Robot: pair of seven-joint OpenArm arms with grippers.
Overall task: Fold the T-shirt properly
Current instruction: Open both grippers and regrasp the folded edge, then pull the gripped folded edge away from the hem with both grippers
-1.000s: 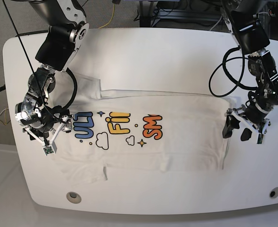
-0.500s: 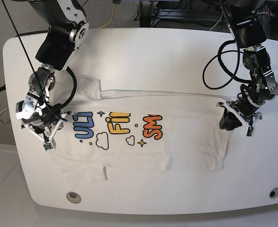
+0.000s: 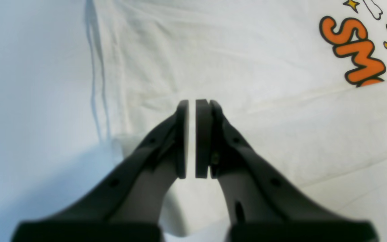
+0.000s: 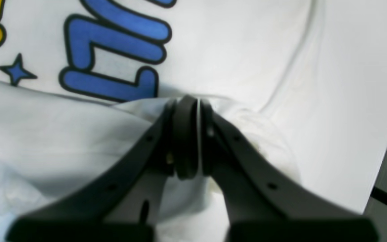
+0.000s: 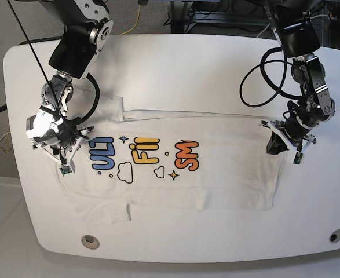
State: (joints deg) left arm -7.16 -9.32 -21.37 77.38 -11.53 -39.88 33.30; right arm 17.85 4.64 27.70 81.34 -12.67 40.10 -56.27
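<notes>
White T-shirt (image 5: 216, 162) lies flat on the table (image 5: 175, 63), not pinched at either end.
Left gripper (image 3: 192, 137) is shut and empty above its plain end; right gripper (image 4: 193, 134) is shut and empty above the cloth by the blue lettering (image 4: 113, 57).

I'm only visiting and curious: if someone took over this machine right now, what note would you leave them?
Left gripper: shut on nothing, above the T-shirt's plain end, near the orange letters.
Right gripper: shut on nothing, above the cloth beside the blue letters.
T-shirt: lying lengthwise on the white table, print up, one long edge already folded in.
Neither end is gripped yet.
Left: grip, lift and fold, then tidy.
</notes>
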